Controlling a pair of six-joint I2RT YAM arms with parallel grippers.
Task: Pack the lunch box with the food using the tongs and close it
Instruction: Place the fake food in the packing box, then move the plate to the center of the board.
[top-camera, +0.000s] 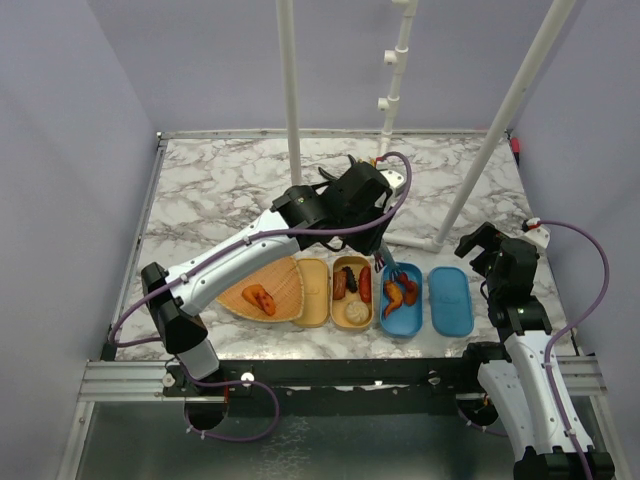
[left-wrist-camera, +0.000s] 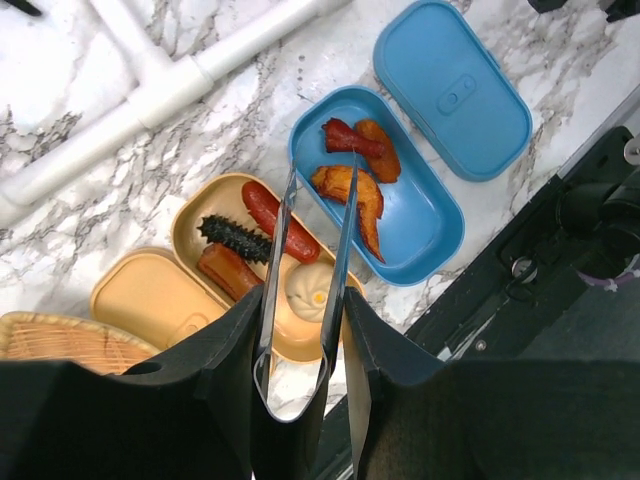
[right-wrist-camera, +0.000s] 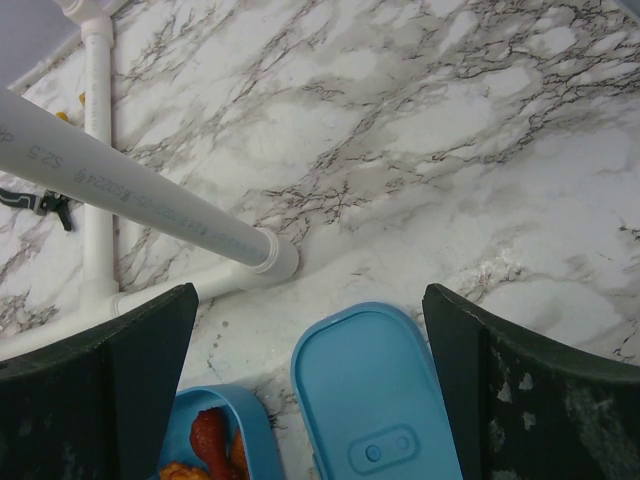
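Note:
My left gripper (top-camera: 384, 250) (left-wrist-camera: 300, 335) is shut on the looped end of the grey metal tongs (left-wrist-camera: 340, 240) (top-camera: 393, 268). The tongs' arms stand spread, reaching to the far end of the blue lunch box (top-camera: 405, 318) (left-wrist-camera: 440, 235). One tip lies by a red piece (left-wrist-camera: 348, 137); nothing is pinched between the tips. Orange pieces (left-wrist-camera: 352, 192) lie in the blue box too. A tan box (left-wrist-camera: 185, 225) (top-camera: 352, 292) holds a red sausage (left-wrist-camera: 280, 220), a dark spiky piece (left-wrist-camera: 235, 238), a brown sausage (left-wrist-camera: 228, 270) and a beige bun (left-wrist-camera: 308, 287). My right gripper (top-camera: 480, 245) (right-wrist-camera: 315, 360) hangs open above the blue lid (right-wrist-camera: 375, 400) (top-camera: 450, 300).
A tan lid (top-camera: 312, 292) (left-wrist-camera: 150, 295) lies left of the tan box. A wicker tray (top-camera: 285, 270) beside it carries an orange piece (top-camera: 260, 298). White PVC pipes (top-camera: 290, 90) (right-wrist-camera: 130, 190) rise from the marble table (top-camera: 220, 190) behind the boxes.

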